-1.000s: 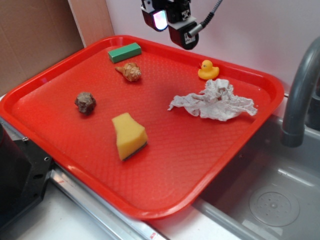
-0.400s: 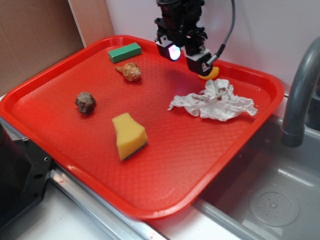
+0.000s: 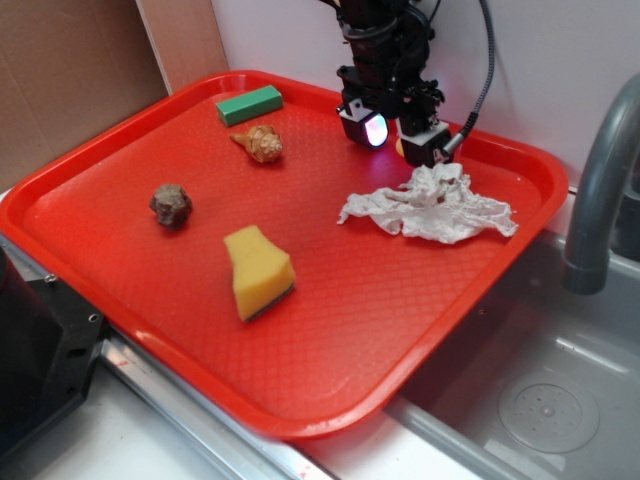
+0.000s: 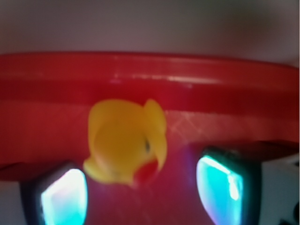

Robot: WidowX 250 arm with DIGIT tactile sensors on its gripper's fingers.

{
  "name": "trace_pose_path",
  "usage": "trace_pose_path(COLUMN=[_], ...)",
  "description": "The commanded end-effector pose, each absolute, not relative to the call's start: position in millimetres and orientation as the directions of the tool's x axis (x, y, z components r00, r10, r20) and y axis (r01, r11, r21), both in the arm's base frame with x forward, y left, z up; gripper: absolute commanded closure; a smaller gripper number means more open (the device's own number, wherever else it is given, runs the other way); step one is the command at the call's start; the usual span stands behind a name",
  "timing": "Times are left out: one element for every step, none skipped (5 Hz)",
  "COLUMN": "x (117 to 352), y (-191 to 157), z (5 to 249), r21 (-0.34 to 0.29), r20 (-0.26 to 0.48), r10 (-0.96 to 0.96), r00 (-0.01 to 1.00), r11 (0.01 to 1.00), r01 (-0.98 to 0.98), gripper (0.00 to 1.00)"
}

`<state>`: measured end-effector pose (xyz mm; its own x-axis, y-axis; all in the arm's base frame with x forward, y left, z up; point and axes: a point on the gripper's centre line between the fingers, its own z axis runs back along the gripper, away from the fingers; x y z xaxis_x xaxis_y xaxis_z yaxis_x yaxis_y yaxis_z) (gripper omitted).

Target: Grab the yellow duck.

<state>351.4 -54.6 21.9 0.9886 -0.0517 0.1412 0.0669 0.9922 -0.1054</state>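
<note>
The yellow duck (image 4: 126, 140) fills the middle of the wrist view, blurred, orange beak toward the lower right, sitting on the red tray (image 4: 56, 93) near its far rim. In the exterior view only a sliver of the duck (image 3: 400, 148) shows behind my gripper (image 3: 398, 133). The gripper is open, its two glowing fingertips (image 4: 63, 197) standing apart on either side of the duck, low over the tray at its far right. The fingers do not touch the duck.
On the tray (image 3: 330, 330) lie a crumpled paper towel (image 3: 430, 205) just in front of the gripper, a yellow sponge (image 3: 258, 272), a brown lump (image 3: 171, 205), a shell (image 3: 261, 143) and a green block (image 3: 249, 104). A sink (image 3: 540, 390) and faucet (image 3: 600, 190) are at right.
The gripper has moved right and down from above the tray's back edge to straddle the duck, which it now hides in the exterior view. The objects have not moved.
</note>
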Motion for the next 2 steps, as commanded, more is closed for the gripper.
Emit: trace_pose_path(x=[374.9, 372.4], y=[-66.5, -63.0], z=[29.7, 33.2], r21=[-0.069, -0.075], r20=[0.224, 0.227], r10=[-0.047, -0.037], r00=[0.973, 0.973], r11=[0.996, 0.996], r01=[0.064, 0.056], gripper=[1.00, 1.00])
